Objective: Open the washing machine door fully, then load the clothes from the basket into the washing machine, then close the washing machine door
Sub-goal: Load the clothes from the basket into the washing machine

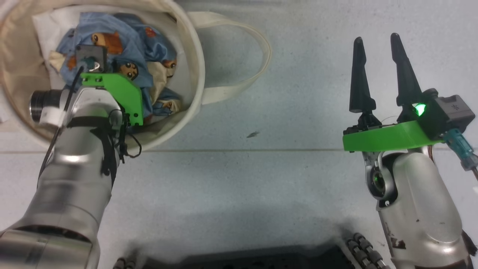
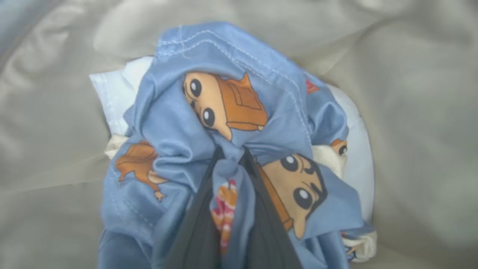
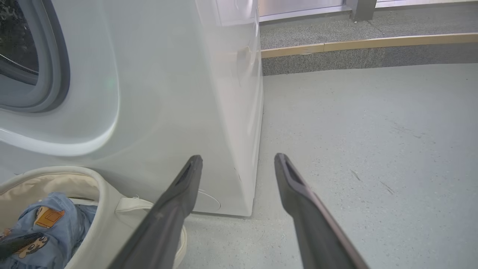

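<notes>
The cream canvas basket [image 1: 194, 74] stands on the floor at the upper left of the head view, with the blue cartoon-print clothes [image 1: 130, 41] bunched inside. My left arm reaches down into it. In the left wrist view my left gripper [image 2: 229, 152] is shut on a fold of the clothes [image 2: 224, 59], which gather at the fingertips. My right gripper [image 1: 377, 37] hovers open over bare floor to the right, holding nothing. Its wrist view shows the right gripper [image 3: 238, 157] before the white washing machine [image 3: 168, 93], with the basket [image 3: 101, 186] in front of it. The washing machine door is out of view.
A white padded liner [image 2: 108, 89] lies under the clothes. One loop handle [image 1: 254, 45] of the basket sprawls on the floor towards the right. The grey-rimmed drum mouth [image 3: 22, 56] stands open. A raised step with a wooden edge [image 3: 354, 45] runs beyond the machine.
</notes>
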Available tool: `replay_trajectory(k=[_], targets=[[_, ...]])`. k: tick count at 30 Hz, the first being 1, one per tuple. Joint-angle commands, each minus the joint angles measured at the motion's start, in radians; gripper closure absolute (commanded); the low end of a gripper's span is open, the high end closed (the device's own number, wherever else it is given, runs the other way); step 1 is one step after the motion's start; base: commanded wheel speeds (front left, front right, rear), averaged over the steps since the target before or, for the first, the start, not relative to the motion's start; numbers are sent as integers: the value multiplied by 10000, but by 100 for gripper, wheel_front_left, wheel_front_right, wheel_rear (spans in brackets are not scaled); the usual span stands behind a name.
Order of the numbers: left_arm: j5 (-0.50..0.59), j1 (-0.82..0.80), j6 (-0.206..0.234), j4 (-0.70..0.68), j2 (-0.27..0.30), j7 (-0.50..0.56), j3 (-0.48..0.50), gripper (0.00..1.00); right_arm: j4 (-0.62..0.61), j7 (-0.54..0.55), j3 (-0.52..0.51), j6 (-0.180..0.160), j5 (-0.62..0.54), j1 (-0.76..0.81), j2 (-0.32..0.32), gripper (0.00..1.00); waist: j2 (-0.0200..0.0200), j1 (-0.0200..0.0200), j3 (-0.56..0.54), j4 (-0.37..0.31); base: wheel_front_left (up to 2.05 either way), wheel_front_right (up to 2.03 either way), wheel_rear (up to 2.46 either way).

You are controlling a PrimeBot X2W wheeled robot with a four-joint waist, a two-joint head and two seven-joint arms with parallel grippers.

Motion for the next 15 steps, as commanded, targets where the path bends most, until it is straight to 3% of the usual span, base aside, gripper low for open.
replay_trajectory(k=[1,5,10,15], targets=[[-154,384,-10,-135,421,-368,228,100,-305,-122,163,0,-70,252,38,0,0,1,-283,90,0,0,0],[-699,724,-590,-147,375,-1740,615,100,-185,-122,112,0,-89,423,38,0,0,1,-1052,278,0,0,0],[-1331,1303,-1239,-671,324,-2233,1175,100,22,-122,71,0,43,745,38,0,0,1,-2050,482,0,0,0],[-1487,2601,-1588,-3044,359,-2250,1932,100,198,-122,-3,0,233,1093,38,0,0,1,-3108,667,0,0,0]])
